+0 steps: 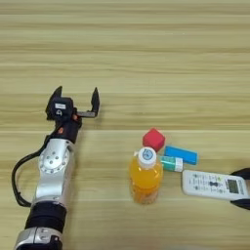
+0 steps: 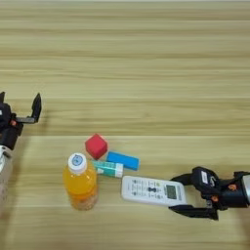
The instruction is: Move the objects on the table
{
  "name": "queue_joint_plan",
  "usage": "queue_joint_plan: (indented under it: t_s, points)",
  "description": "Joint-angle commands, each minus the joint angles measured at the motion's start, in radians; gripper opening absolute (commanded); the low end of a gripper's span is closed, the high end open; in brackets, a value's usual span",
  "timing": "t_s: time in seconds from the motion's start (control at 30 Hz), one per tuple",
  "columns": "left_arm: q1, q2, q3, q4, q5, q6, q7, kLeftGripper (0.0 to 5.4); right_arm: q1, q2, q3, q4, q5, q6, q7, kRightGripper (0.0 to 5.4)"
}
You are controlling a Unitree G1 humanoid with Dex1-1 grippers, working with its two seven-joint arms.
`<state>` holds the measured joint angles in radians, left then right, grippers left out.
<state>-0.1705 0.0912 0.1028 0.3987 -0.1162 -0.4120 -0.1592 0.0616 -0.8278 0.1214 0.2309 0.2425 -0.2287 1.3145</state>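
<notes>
A: What's biggest here?
B: The broad light wooden table (image 1: 146, 49) with plank grain; everything sits on its near half. Next comes the left arm, reaching up the left side, its left gripper (image 1: 77, 101) with fingers spread wide and nothing between them, well apart from the objects, so I'd judge it idle

A: And the right?
B: The right gripper (image 2: 178, 194) comes in low from the right, fingers closed on the right end of the white remote with grey buttons (image 2: 153, 190), which lies flat. That looks like a grasp

A: The rest?
B: The upright orange juice bottle with white cap (image 1: 145, 177) stands left of the remote. Just behind lie the flat blue block (image 1: 181, 155), the red cube (image 1: 154, 139) and the small green-white tube (image 1: 171, 163), clustered close
</notes>
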Motion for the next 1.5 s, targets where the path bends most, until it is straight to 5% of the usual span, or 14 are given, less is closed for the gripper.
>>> queue_joint_plan:
  t_s: [0.03,0.3,0.5,0.67,0.93,1.1,1.3,1.37,1.5]
  points:
    - [-0.018,-0.001,-0.002,0.015,0.008,-0.013,0.000,5.40,-0.009,0.021,0.009,-0.005,-0.015,-0.007,-0.007,2.97]
    - [-0.018,-0.004,-0.003,0.015,0.009,-0.017,0.004,5.40,-0.016,0.033,0.019,-0.007,-0.020,-0.003,0.007,2.97]
    - [-0.017,-0.006,-0.005,0.013,0.011,-0.020,0.005,5.40,-0.018,0.032,0.016,0.001,-0.022,0.003,0.006,3.78]
    - [-0.015,-0.006,-0.007,0.007,0.011,-0.019,0.005,5.40,-0.019,0.016,-0.027,-0.054,0.043,0.041,0.022,4.34]
    - [-0.015,-0.004,-0.008,0.008,0.011,-0.020,0.005,5.40,-0.002,-0.031,-0.181,-0.365,0.308,0.205,0.058,5.24]
    - [-0.021,-0.005,-0.008,0.021,0.012,-0.026,0.006,5.40,-0.078,0.048,-0.286,-0.446,0.482,0.324,-0.075,5.35]
    - [-0.026,-0.003,-0.005,0.031,0.010,-0.036,0.008,5.40,-0.226,0.261,-0.330,-0.499,0.407,0.324,-0.521,5.35]
    - [-0.029,-0.003,-0.003,0.033,0.010,-0.039,0.010,5.40,-0.244,0.323,-0.330,-0.489,0.347,0.290,-0.627,5.35]
    - [-0.029,-0.001,0.006,0.027,0.009,-0.051,0.018,5.40,-0.218,0.448,-0.290,-0.388,0.124,0.148,-0.809,5.35]
